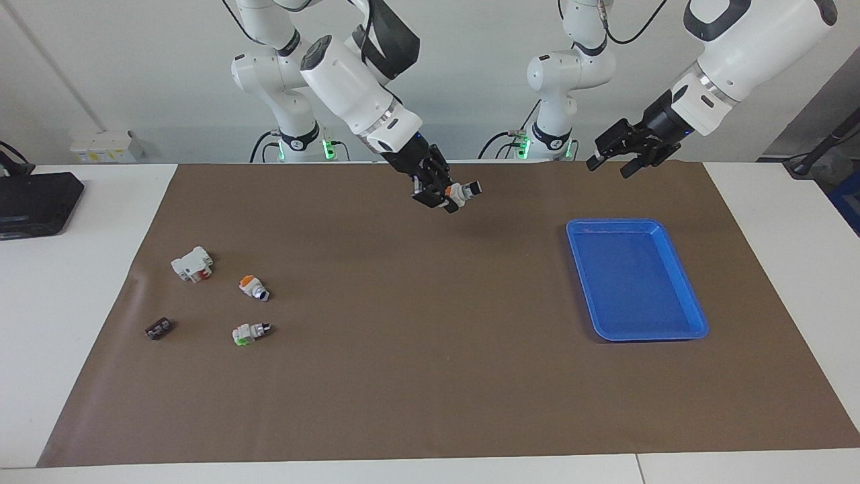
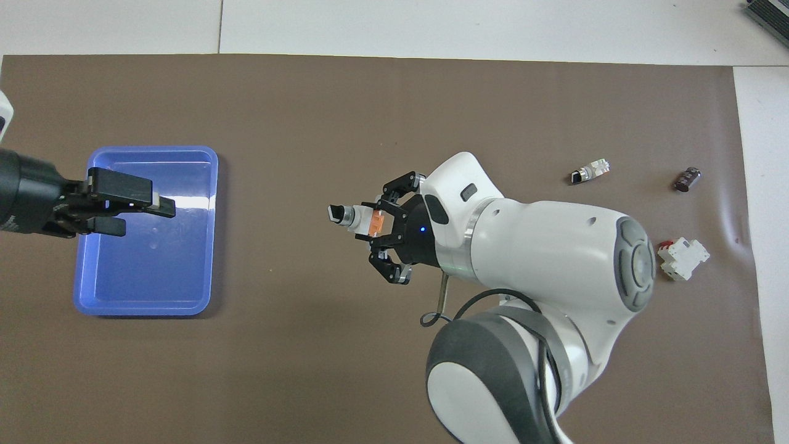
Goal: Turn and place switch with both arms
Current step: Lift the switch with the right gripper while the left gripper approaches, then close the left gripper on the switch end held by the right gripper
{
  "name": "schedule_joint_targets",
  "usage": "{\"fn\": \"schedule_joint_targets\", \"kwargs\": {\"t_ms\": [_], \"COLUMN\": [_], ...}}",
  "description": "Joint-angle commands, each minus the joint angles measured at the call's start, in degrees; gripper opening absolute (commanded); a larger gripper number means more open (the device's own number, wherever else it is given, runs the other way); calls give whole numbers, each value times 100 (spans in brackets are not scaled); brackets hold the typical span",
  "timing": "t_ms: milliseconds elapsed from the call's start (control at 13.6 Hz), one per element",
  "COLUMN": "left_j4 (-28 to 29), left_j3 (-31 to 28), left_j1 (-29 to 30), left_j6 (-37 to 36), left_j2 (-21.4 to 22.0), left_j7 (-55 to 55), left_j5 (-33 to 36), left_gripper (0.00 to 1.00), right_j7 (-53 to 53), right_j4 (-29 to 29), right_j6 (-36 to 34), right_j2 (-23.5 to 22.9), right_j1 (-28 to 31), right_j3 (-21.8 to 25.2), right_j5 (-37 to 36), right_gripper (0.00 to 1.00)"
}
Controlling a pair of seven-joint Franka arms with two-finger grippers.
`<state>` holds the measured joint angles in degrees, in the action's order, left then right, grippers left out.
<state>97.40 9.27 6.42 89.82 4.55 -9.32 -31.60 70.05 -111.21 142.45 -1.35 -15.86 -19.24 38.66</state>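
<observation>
Switch with the orange block is what I have up in the air, clamped in the right hand over the middle of the brown mat, black knob tip pointing toward the left arm's end of the tabletop. My right hand's fingers are closed on its body, with the knob end sticking out clear of them. My left hand hangs over the blue tray, fingers parted and holding nothing. Toward the right arm's end I can see a second orange switch and a green switch lying on the mat, the green one farther from the robots. Beside them sit a white block with a red mark and a small black piece.
</observation>
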Motion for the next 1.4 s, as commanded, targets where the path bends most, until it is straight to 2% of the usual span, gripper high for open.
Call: {"fn": "schedule_joint_targets", "kwargs": {"t_ms": [0, 148, 369, 443, 885, 1033, 1328], "left_j4": [297, 323, 665, 675, 727, 753, 912], "left_j3": [58, 75, 75, 75, 67, 58, 67], "left_j1": [-184, -369, -835, -853, -713, -721, -818], "left_j6": [316, 378, 984, 985, 1133, 1152, 1195], "left_j2": [170, 134, 161, 152, 38, 11, 38], "left_j7": [-227, -655, -1150, -1298, -1511, -1520, -1537], "left_j5": [-870, -1355, -1796, -1823, -2034, -2034, -2034], "left_gripper": [88, 79, 70, 64, 59, 50, 41], "right_j7": [-185, -211, -333, -386, -475, -475, -545], "right_j4": [38, 38, 38, 38, 55, 55, 64], "right_j6": [160, 178, 248, 257, 274, 274, 274], "right_j2": [-32, -32, -23, -23, 3, 3, 3], "right_j1": [-128, -172, -278, -278, -278, -278, -278], "right_j3": [-27, -36, -36, -36, -36, -36, -36], "right_j5": [19, 10, 10, -33, -78, -78, -78], "right_gripper": [0, 0, 0, 0, 0, 0, 0]}}
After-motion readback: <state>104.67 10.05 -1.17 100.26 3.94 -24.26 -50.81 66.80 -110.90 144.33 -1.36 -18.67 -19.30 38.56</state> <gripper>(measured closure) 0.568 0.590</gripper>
